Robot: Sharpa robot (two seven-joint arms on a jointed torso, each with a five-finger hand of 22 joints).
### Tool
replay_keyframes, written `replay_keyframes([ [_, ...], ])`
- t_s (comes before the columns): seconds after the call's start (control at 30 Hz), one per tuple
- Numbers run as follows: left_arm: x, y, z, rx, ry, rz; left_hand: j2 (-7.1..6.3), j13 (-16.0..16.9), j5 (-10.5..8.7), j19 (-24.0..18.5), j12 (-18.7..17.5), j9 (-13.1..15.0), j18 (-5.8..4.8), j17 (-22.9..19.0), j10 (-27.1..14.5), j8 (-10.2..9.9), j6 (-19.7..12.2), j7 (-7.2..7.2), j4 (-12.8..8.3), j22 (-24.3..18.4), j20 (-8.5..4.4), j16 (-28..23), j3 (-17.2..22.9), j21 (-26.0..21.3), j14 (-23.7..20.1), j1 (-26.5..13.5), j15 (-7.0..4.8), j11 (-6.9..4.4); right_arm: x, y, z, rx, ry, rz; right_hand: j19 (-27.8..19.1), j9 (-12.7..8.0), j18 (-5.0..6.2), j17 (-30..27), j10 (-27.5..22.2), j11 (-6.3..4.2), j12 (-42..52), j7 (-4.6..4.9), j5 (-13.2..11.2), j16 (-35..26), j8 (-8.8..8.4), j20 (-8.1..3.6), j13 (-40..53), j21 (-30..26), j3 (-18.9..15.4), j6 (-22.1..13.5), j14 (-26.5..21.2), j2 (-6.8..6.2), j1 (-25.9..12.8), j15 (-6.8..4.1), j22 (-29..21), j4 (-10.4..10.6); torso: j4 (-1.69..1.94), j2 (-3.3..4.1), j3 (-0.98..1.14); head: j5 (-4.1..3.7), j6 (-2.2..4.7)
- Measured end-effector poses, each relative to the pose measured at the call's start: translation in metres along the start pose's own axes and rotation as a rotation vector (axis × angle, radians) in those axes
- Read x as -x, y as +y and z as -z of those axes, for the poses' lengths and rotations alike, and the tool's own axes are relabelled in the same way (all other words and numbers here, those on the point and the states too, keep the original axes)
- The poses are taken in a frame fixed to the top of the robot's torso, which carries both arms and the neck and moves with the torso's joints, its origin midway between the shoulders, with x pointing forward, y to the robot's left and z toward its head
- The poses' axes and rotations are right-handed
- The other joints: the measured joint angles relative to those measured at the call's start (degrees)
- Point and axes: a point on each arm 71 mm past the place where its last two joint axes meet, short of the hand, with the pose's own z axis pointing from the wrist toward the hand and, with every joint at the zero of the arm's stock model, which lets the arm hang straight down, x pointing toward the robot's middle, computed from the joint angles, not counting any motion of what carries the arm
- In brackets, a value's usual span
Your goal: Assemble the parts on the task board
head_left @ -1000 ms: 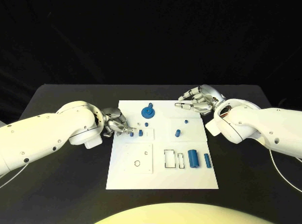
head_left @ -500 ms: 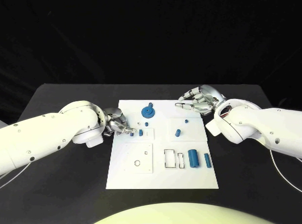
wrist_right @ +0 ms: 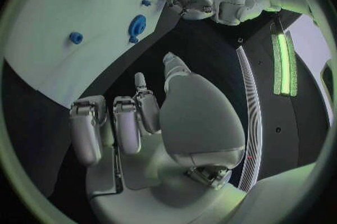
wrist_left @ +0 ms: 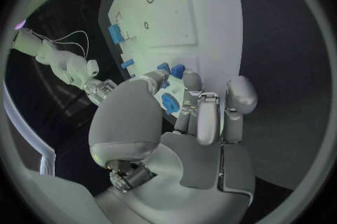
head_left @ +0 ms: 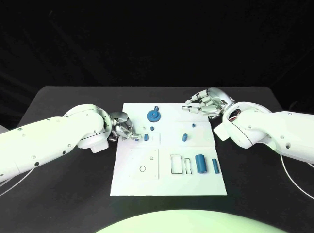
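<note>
The left hand [head_left: 120,129] sits at the left edge of the task board [head_left: 199,182], fingers curled down over the small blue parts there. The head view leaves the contact unclear; the left wrist view shows the fingertips [wrist_left: 192,81] bunched around a small blue peg [wrist_left: 170,103], with another blue piece just past them, but whether the peg is truly pinched I cannot tell.

Just beside that hand on the board stand two short blue pegs [head_left: 145,137], and farther toward the far edge lies the round blue gear [head_left: 154,115], its small handle pointing away from the robot.

The right hand [head_left: 204,104] hovers at the board's far right corner, above the black counter [head_left: 73,102]. The right wrist view shows its fingers [wrist_right: 128,123] curled in together, holding nothing, with the board well apart from them.

Toward the near side of the board, on its right half, a blue cylinder [head_left: 201,166] lies flat with its long axis running toward the robot. A slimmer blue bar [head_left: 215,165] lies parallel just to its right, and a white rectangular slot [head_left: 176,164] lies to its left.
</note>
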Motion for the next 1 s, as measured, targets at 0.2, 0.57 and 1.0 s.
replay_keyframes([
  [0.2,-0.0007,-0.0006,-0.0004,0.000,0.008,-0.006,0.02,0.3,0.00,0.2,0.3,0.2,0.00,0.0,0.2,0.9,0.0,-0.03,0.0,0.2,-0.21,0.0,0.0,0.2,0.0,0.8,0.00,-0.20,0.0000,0.0000,0.0001,0.000,0.000,0.000,0.0,0.0,0.00,0.0,0.0,0.00,0.0,0.00,0.0,0.0,0.00,0.00,0.0,0.0,0.0,0.0,0.0,0.00,0.0,0.00,0.0,0.0,0.01,-0.02,0.01,-0.03,-0.03],
  [0.57,-0.0015,-0.0019,-0.0009,-0.001,0.012,-0.010,2.28,0.5,0.22,0.6,0.7,0.4,0.00,0.0,0.6,2.8,0.0,-0.47,-0.2,1.0,-0.62,0.4,2.5,0.7,0.2,5.0,-0.57,-0.64,-0.0001,-0.0001,0.0000,-0.001,0.001,0.000,0.0,0.0,0.00,0.0,0.0,0.00,0.0,0.00,0.0,0.0,0.00,0.00,0.0,0.0,0.0,0.0,0.0,0.00,0.0,0.00,0.0,0.0,0.01,-0.01,-0.03,-0.09,-0.01],
  [1.0,-0.0014,-0.0039,-0.0011,-0.007,0.016,-0.001,2.17,-0.5,-0.31,0.8,0.7,0.0,-0.01,0.0,0.8,6.0,-2.2,-0.75,-0.8,1.3,-0.82,0.5,9.1,0.7,0.0,9.3,-0.84,-0.80,-0.0002,-0.0002,-0.0003,-0.002,0.003,0.002,0.0,0.0,0.00,0.0,0.0,0.00,0.0,0.00,0.0,0.0,0.00,0.00,0.0,0.0,0.0,0.0,0.0,0.00,0.0,0.00,0.0,0.0,0.00,0.00,-0.02,-0.17,-0.09],
])
